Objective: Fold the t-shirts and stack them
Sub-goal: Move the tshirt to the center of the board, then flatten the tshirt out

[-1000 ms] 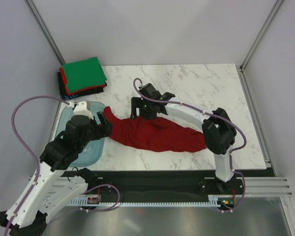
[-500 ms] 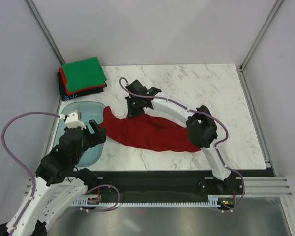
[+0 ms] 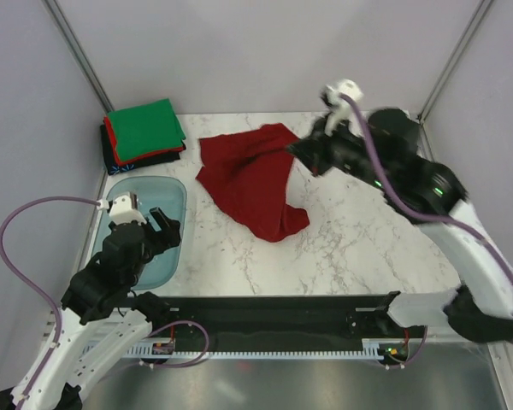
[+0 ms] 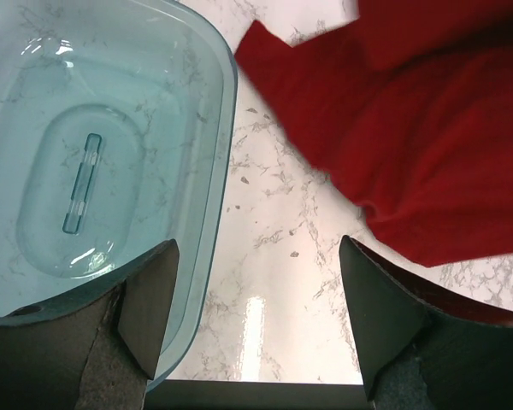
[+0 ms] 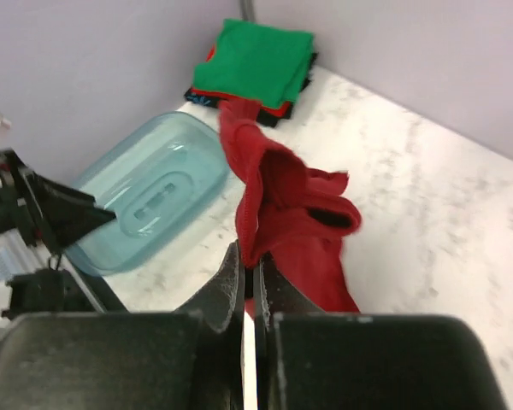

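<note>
At the far left corner: folded stack (image 3: 143,132), green on top, red and black beneath; that part done, as far as can be judged.
Dark red t-shirt (image 3: 250,177): unfolded and bunched, one edge held up off the marble table (image 3: 359,239), the rest draped onto it at mid-table, well apart from the stack.
Right gripper (image 3: 303,151): clenched on the shirt's upper edge; in the wrist view, cloth pinched between closed fingers (image 5: 228,286).
Left gripper (image 3: 162,224): released, grasping nothing, poised over the right rim of the teal tub (image 3: 167,195).
Left to do: spreading flat, folding, placing on the stack.
</note>
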`<state>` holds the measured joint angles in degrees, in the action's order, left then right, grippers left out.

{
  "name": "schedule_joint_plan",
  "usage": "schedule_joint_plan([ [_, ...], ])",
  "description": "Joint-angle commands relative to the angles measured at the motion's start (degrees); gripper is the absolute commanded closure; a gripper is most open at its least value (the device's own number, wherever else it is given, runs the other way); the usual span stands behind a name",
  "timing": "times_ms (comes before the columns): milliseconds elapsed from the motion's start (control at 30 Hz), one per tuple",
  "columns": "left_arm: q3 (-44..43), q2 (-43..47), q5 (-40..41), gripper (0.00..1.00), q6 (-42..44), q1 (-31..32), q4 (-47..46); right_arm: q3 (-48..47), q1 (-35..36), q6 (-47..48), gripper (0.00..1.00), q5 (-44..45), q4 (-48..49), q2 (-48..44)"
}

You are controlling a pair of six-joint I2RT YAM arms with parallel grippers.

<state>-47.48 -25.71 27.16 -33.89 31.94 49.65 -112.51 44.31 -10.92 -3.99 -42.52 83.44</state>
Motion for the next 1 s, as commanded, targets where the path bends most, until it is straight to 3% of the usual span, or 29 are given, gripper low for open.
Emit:
schedule_joint_plan([
  [0,-0.24,0.93,3.25,0.18,-2.41,-0.22,-0.87,18.59,0.33,7.05,1.00,13.07,3.93,-15.81],
  [33,-0.15,1.10,3.43,0.18,-2.50,-0.22,-0.87,28.73,0.33,5.05,0.93,17.65,6.90,-24.29],
  [100,0.02,1.46,3.60,0.19,-2.93,-0.22,-0.87,38.11,0.33,-0.13,0.81,30.71,10.60,-36.86],
  [133,0.11,1.54,3.69,0.19,-3.02,-0.22,-0.78,46.16,0.33,-2.77,0.30,34.88,11.23,-40.86],
  [167,0.02,1.46,3.61,0.19,-3.11,-0.22,-0.87,52.07,0.33,-9.93,0.08,46.76,9.75,-47.69],
  [233,0.11,1.11,3.52,0.20,-3.29,-0.22,-0.78,55.54,0.33,-19.62,0.02,58.08,4.15,-53.18],
  [267,0.02,0.58,3.26,0.21,-3.29,-0.22,-0.78,56.60,0.33,-33.07,0.02,62.57,0.11,-55.29],
  [300,0.11,0.23,3.17,0.21,-3.29,-0.22,-0.69,57.48,0.33,-37.55,0.02,64.70,-5.84,-59.06],
  [400,-0.33,-0.74,2.99,0.23,-2.94,-0.22,-0.43,62.39,0.33,-39.19,0.02,61.92,-2.51,-61.99],
  [467,-0.85,-1.00,2.38,0.24,-2.68,-0.22,-0.34,62.59,0.42,-35.16,0.02,53.01,1.63,-57.98],
  [567,-2.60,-2.05,1.23,0.25,-0.22,-0.22,-0.25,56.28,0.33,-28.21,0.02,38.42,2.80,-38.93],
  [600,-2.96,-2.49,1.23,0.26,1.27,-0.22,-0.17,51.82,0.33,-26.98,0.02,35.92,1.32,-28.35],
  [700,-2.44,-3.99,2.90,0.28,2.34,-0.22,0.27,46.17,0.25,-24.77,0.02,29.50,2.61,-13.80],
  [800,-1.91,-3.47,2.55,0.28,1.64,-0.13,0.71,44.75,-3.43,-22.66,0.04,20.13,8.83,-5.95],
  [967,-1.38,-2.50,3.08,0.28,1.28,-0.13,0.45,43.17,-11.78,-22.13,0.19,9.01,14.83,4.61],
])
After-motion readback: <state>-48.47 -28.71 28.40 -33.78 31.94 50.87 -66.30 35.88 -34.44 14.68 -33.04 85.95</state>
